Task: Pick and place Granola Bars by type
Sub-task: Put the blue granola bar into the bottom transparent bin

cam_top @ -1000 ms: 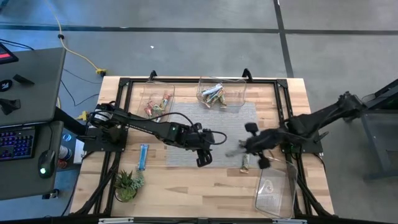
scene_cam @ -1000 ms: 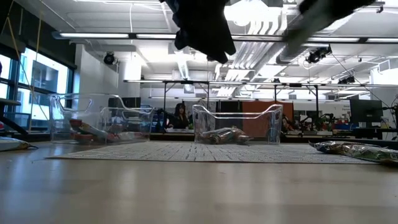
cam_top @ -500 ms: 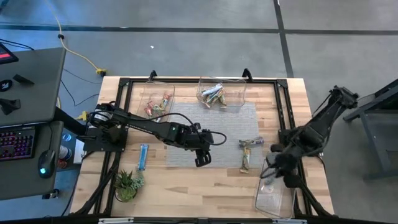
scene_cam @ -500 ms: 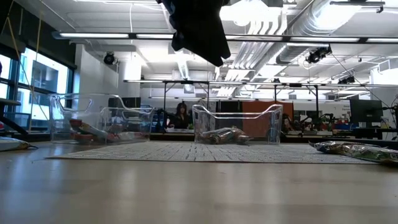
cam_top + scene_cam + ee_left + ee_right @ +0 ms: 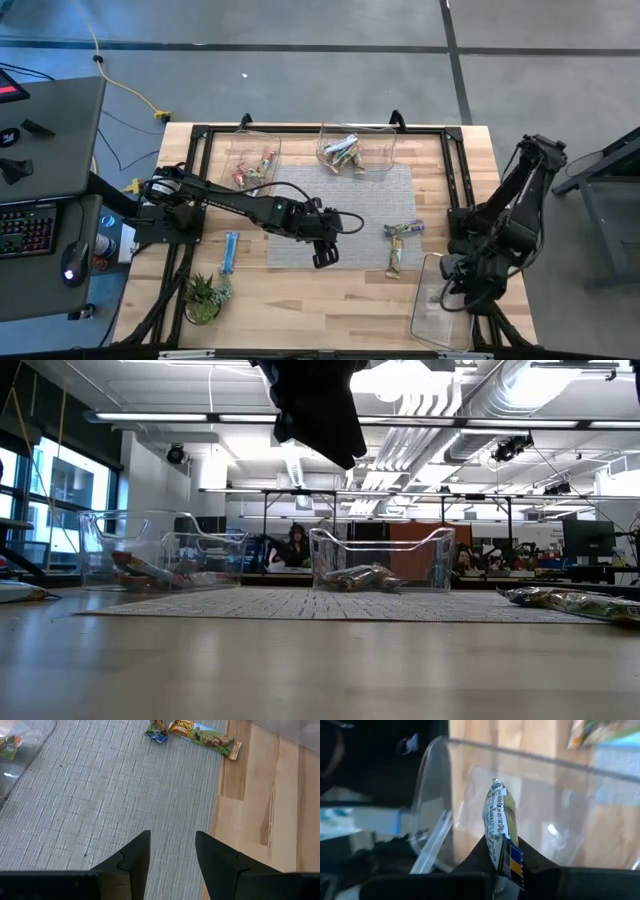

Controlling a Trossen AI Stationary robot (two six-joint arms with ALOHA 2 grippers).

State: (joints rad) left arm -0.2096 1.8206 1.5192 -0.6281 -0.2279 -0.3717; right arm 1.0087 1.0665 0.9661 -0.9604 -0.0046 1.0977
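Wooden tabletop [image 5: 300,295] under workshop lights: I am holding my right gripper [image 5: 504,865] over the clear bin [image 5: 440,305], pinching a granola bar [image 5: 497,827] upright, while my left gripper [image 5: 172,855] is hovering, fingers parted and empty, above the grey mat [image 5: 350,215].

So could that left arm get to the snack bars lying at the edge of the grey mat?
Probably yes. The left end effector hovers open and empty above the grey mat, and only bare mat lies between it and the two bars. The right end effector is away at the clear bin.
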